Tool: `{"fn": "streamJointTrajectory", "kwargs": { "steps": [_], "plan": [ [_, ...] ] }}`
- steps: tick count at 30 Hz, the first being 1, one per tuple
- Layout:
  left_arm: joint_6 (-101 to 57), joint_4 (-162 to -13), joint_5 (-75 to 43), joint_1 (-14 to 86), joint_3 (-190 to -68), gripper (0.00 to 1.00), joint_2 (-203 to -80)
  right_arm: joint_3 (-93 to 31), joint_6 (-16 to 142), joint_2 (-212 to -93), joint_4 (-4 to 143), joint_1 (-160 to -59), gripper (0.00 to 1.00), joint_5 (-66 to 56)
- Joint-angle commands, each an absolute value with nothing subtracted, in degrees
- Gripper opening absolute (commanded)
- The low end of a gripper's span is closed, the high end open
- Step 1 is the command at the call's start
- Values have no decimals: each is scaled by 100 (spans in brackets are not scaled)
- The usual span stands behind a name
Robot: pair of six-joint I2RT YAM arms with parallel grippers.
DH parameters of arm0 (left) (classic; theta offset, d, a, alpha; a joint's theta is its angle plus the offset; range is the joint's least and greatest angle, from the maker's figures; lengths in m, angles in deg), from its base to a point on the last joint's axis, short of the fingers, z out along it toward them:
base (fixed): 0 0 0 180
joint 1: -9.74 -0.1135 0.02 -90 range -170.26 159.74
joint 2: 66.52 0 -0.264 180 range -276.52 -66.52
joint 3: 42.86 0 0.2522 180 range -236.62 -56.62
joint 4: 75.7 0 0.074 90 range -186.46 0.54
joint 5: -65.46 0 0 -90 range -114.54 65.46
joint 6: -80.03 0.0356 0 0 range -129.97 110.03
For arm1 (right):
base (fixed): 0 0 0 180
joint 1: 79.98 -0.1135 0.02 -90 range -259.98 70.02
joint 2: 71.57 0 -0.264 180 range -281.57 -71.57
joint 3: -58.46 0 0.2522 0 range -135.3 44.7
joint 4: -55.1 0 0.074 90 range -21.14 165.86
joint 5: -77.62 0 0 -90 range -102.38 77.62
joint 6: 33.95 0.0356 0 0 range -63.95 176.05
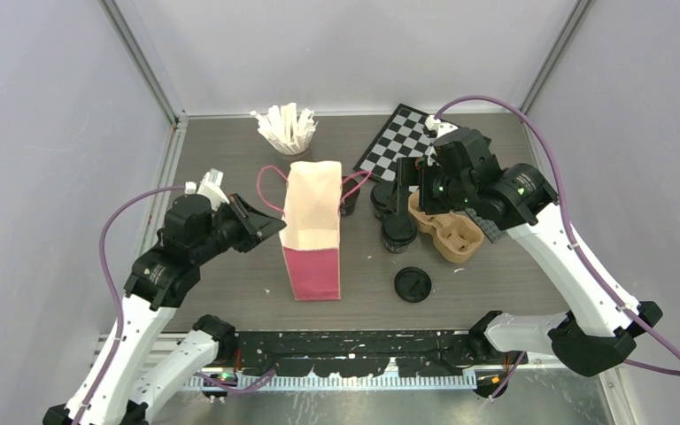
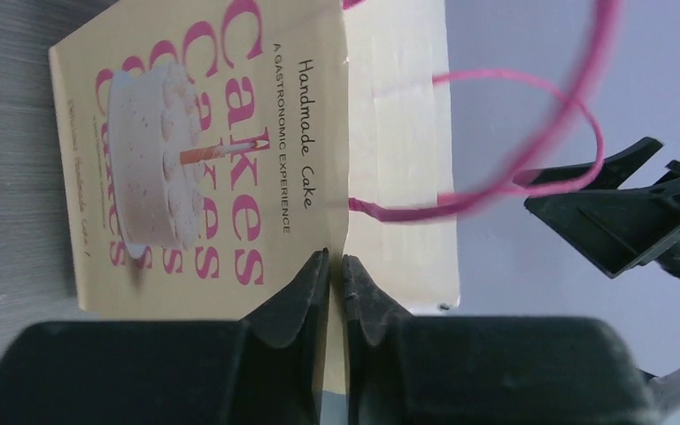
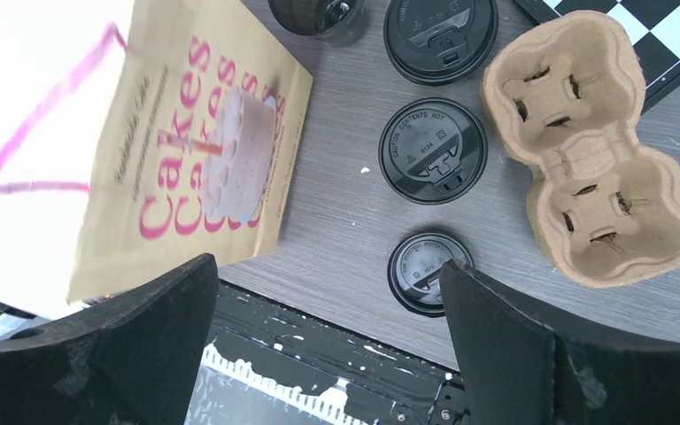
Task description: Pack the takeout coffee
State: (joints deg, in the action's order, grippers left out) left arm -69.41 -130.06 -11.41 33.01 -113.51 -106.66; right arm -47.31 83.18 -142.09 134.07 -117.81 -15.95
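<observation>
Takeout coffee cups (image 3: 432, 150) stand lidded just beneath the right gripper (image 3: 328, 266), its jaws spread wide.
Left gripper (image 2: 336, 257) pinches the paper bag (image 1: 312, 230) by its rim; right of it, the cups look light and crushable, with slick lids, so take one around the wall below the lid.

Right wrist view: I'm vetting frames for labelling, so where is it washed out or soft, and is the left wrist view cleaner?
Right wrist view: the open top of the paper bag, upper left, is blown out white and its pink handle is soft; the lid lettering is crisp. Left wrist view: bag print sharp, no glare; the shut left tool is a dark near mass.
</observation>
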Motion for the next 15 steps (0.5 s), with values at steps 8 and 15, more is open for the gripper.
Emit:
{"fn": "streamJointTrajectory", "kwargs": {
  "steps": [8, 15],
  "plan": [
    [-6362, -13818, -2091, 3460, -12212, 51, -10464, -5226, 7964, -14402, 13666, -11764, 100, -1728],
    [-5142, -14556, -2157, 3454, -13137, 61, -10958, -5009, 7971, -14439, 13297, -11743, 98, -1690]
  ]
}}
